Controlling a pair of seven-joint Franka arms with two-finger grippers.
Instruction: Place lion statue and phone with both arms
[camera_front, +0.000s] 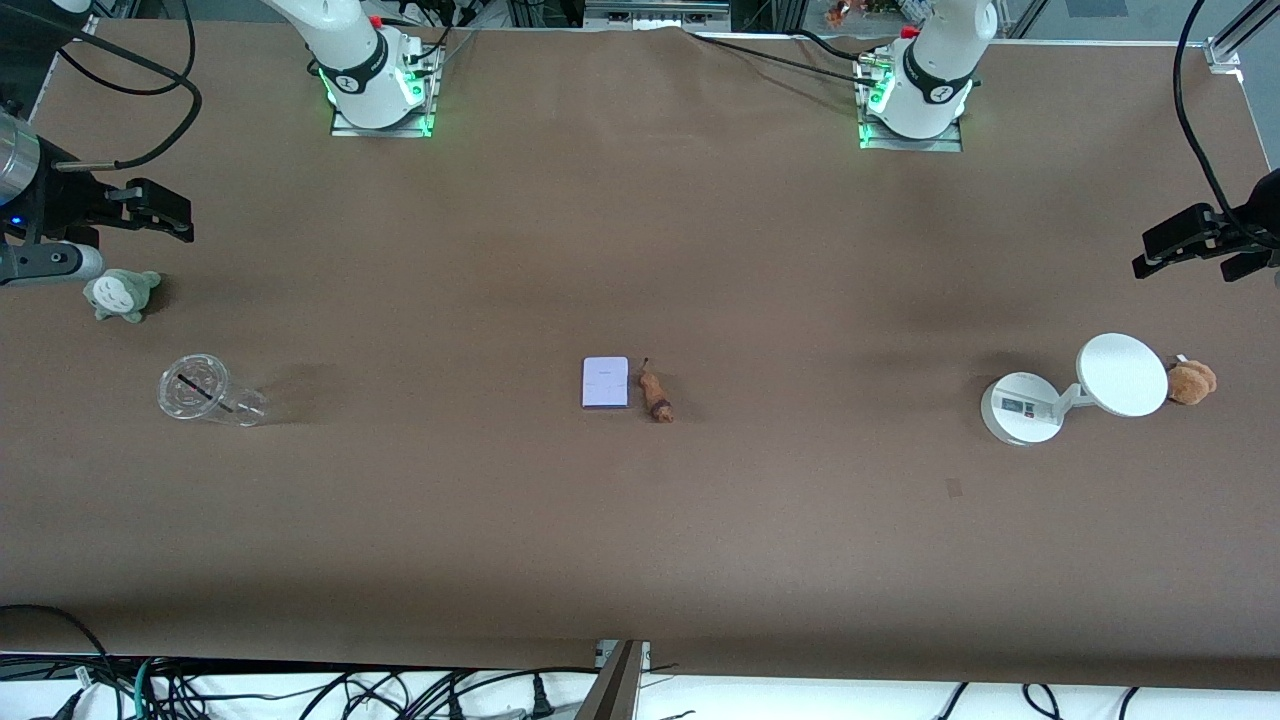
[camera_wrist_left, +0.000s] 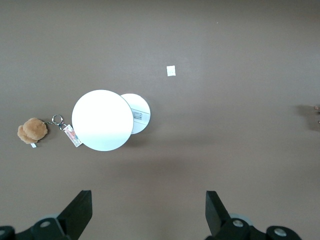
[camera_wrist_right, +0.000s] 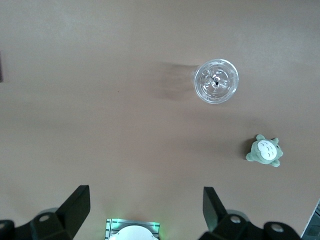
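The phone (camera_front: 605, 382), thin, rigid and probably slick, lies flat mid-table and is best pinched across its long edges. Just beside it at 3 o'clock, the lion statue (camera_front: 655, 393) looks light and hard; its midbody suits grasping. The left gripper (camera_front: 1196, 244) and right gripper (camera_front: 150, 212), jaws wide and empty, wait over the table's ends.

One high front camera and two downward-looking wrist cameras.
The front view faces both bases across the whole worktop (camera_front: 640, 560); each wrist view looks down from well above, the left showing the white stand (camera_wrist_left: 102, 120) (camera_front: 1122, 374) and the right the clear cup (camera_wrist_right: 216, 81) (camera_front: 195, 388).
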